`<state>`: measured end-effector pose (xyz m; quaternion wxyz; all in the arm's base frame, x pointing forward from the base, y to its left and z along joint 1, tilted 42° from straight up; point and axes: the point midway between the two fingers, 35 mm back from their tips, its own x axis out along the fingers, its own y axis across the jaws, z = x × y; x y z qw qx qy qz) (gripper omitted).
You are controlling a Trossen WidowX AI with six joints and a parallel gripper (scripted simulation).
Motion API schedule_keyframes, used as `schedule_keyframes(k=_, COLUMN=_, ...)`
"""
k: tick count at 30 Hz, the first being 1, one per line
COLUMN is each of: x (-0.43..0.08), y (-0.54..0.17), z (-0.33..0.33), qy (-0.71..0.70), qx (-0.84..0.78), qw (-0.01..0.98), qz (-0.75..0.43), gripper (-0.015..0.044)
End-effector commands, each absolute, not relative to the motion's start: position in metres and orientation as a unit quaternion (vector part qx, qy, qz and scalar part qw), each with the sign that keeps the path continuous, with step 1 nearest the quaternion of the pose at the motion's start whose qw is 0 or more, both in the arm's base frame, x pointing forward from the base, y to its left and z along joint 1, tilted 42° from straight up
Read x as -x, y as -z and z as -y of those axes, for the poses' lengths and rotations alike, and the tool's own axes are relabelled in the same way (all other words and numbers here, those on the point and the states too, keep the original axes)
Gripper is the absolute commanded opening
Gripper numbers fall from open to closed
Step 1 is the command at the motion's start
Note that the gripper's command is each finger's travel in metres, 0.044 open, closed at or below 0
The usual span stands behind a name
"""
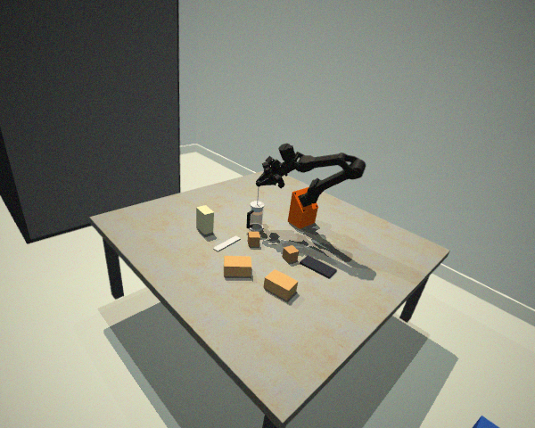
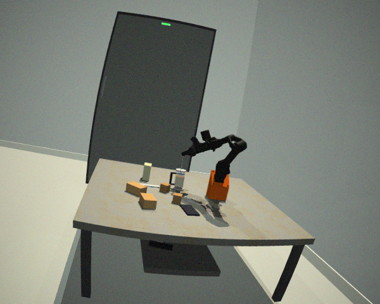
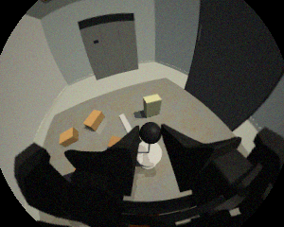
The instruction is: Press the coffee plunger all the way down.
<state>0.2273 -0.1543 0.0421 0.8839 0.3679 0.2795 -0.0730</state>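
Observation:
The coffee press (image 1: 256, 216) (image 2: 179, 180) stands upright on the table, a clear glass with a white lid and a black handle. Its thin rod (image 1: 258, 194) (image 2: 182, 162) rises high out of the lid, so the plunger is up. The round black knob (image 3: 150, 132) tops the rod. My gripper (image 1: 259, 183) (image 2: 183, 153) (image 3: 150, 128) is shut on the knob, with one fingertip on each side of it in the wrist view. In the top and exterior views the fingers mostly hide the knob.
Small orange-brown blocks (image 1: 254, 240) (image 1: 290, 254) stand near the press, with larger ones (image 1: 237, 267) (image 1: 280, 285) farther off. A pale yellow-green box (image 1: 205, 220) (image 2: 146, 171) (image 3: 151, 106), a white strip (image 1: 226, 243) and a dark flat slab (image 1: 317, 267) (image 2: 189, 209) also lie on the table.

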Motion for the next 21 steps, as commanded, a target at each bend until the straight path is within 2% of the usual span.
schedule_keyframes(k=1, x=-0.226, y=-0.028, z=0.146, qy=0.075, qx=-0.375, qw=0.876, qz=-0.293, gripper=0.0116)
schedule_keyframes(k=21, x=-0.232, y=0.001, z=0.129, qy=0.076, qx=-0.375, qw=0.876, qz=-0.294, gripper=0.0116)
